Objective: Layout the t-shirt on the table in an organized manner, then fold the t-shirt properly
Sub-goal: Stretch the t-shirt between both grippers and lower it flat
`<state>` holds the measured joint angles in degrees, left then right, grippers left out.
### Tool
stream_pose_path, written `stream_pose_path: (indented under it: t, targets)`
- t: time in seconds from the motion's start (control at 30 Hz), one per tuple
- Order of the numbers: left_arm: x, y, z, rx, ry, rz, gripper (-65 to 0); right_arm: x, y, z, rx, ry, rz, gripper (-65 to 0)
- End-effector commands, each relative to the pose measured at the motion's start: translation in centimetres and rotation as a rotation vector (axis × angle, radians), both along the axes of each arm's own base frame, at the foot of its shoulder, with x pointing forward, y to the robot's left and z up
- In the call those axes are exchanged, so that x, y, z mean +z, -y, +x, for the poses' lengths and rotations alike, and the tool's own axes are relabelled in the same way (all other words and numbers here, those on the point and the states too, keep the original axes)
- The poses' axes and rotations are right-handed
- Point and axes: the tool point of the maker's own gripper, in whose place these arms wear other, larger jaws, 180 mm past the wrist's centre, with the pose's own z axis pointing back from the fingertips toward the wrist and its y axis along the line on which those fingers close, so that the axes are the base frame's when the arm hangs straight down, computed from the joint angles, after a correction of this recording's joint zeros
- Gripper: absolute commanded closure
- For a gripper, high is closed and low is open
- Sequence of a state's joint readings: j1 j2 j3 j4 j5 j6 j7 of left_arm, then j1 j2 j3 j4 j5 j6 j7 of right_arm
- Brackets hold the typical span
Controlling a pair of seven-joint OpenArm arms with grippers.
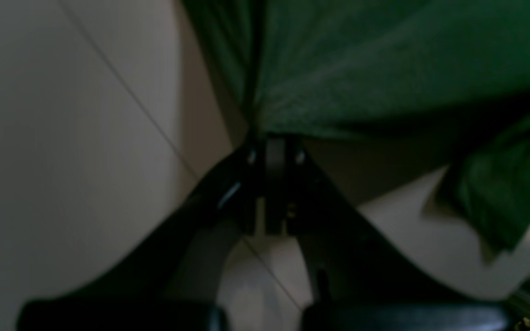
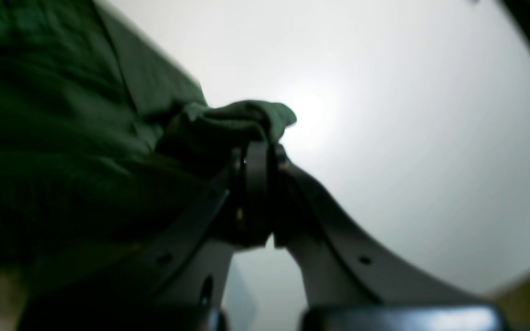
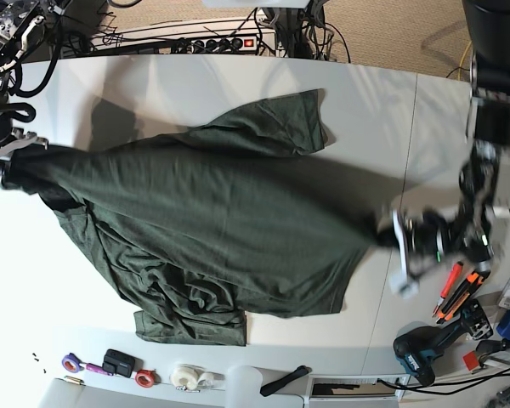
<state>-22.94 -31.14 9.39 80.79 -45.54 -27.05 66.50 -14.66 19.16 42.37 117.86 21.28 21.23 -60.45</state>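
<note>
Base view: your left claw (image 3: 389, 231) and right claw (image 3: 15, 155) are pinching the t-shirt (image 3: 212, 229), stretching it over the bench (image 3: 153, 85).

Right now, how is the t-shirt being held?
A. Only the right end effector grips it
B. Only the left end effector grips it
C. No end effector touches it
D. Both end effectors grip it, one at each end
D: the left end effector is closed on the t-shirt in the left wrist view, and the right end effector pinches a bunch of its fabric at the opposite end.
</note>
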Motion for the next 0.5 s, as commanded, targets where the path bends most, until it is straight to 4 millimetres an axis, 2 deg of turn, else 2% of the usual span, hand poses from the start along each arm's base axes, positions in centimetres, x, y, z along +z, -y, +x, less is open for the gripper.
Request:
stream_pose_path:
  t: [0.0, 0.1, 0.23, 0.37, 0.47]
  targets:
    - [1.3, -0.5, 0.8, 0.010, 0.052, -0.009, 0.0, 1.7, 0.3, 0.5, 0.012, 0.044, -0.038, 0.0]
    - [-1.0, -1.1, -1.0, 0.015, 0.001, 0.023, 0.0, 1.9, 0.3, 0.7, 0.015, 0.053, -0.040, 0.0]
    - [-1.7, -1.1, -1.6, 0.019, -0.014, 0.023, 0.0, 1.9, 0.3, 0.7, 0.017, 0.058, -0.041, 0.0]
    - [-0.8, -0.4, -0.1, 0.032, 0.076, -0.016, 0.0, 0.6, 0.0, 1.1, 0.031, 0.060, 0.043, 0.0]
    - [0.3, 0.9, 1.8, 0.029, 0.156, -0.006, 0.0, -1.9, 0.4, 2.3, 0.017, 0.027, 0.118, 0.0]
